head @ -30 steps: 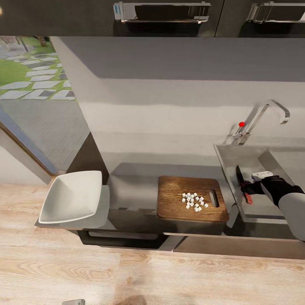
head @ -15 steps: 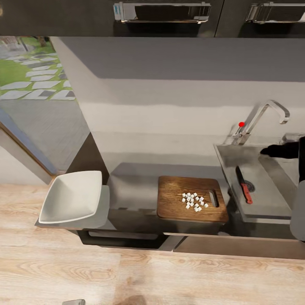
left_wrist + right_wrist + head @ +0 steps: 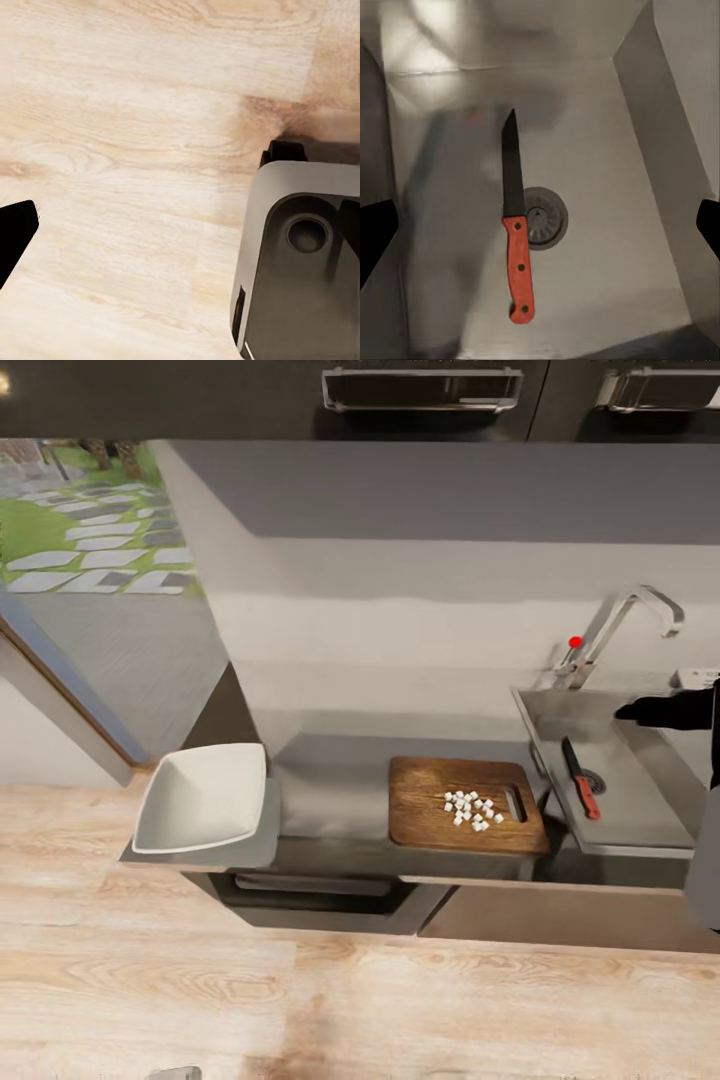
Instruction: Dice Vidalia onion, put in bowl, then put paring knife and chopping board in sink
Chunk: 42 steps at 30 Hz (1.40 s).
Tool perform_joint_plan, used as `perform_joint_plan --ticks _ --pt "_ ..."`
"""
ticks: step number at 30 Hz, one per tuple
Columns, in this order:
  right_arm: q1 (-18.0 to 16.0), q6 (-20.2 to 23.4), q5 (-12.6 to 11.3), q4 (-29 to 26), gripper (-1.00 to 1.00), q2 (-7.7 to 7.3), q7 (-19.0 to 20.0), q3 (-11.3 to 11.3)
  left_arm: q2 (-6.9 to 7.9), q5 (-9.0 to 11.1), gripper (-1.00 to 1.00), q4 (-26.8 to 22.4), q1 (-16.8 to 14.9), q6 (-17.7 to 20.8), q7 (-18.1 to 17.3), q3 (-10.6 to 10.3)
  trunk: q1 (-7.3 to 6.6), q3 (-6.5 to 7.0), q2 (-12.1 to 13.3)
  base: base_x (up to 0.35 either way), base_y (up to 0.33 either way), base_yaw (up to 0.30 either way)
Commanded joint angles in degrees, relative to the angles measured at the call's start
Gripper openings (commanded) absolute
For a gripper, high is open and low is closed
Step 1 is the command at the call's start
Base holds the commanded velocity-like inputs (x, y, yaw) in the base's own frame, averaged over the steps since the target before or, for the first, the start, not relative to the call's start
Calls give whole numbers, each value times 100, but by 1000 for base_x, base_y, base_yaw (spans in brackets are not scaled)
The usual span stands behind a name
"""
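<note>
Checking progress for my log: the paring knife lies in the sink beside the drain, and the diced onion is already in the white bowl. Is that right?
Not quite. The paring knife does lie in the sink beside the drain, but the diced onion sits on the chopping board, not in the bowl, which is empty. The head view shows this.

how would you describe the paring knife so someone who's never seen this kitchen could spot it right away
Find the stainless-steel sink at the right end of the countertop, under the chrome faucet with the red knob. The paring knife lies flat on the basin floor, next to the round drain. Its dark pointed blade and reddish handle set it apart; nothing else lies in the basin.
</note>
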Motion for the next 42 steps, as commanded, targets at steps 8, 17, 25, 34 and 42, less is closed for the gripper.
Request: perform_joint_plan --ticks 8,17,25,34,42 --pt "-11 -9 39 25 100 7 82 -8 -1 37 100 21 -8 -39 -6 -50 0 -10 -11 -175 229 0" --pt "-8 -10 25 28 100 26 84 -8 2 37 100 22 -8 -38 -4 -50 0 -10 -11 -7 281 0" --pt "-8 -10 25 89 100 42 93 -8 -3 37 100 21 -6 -37 -6 -50 0 -10 -11 0 114 0" --pt "-13 -60 37 709 100 45 87 -8 -3 37 100 22 -1 -40 -8 -50 0 -10 -11 -168 1 0" --pt "-12 -391 59 994 100 45 68 -6 -11 37 100 21 1 -38 -9 -50 0 -10 -11 -56 0 0"
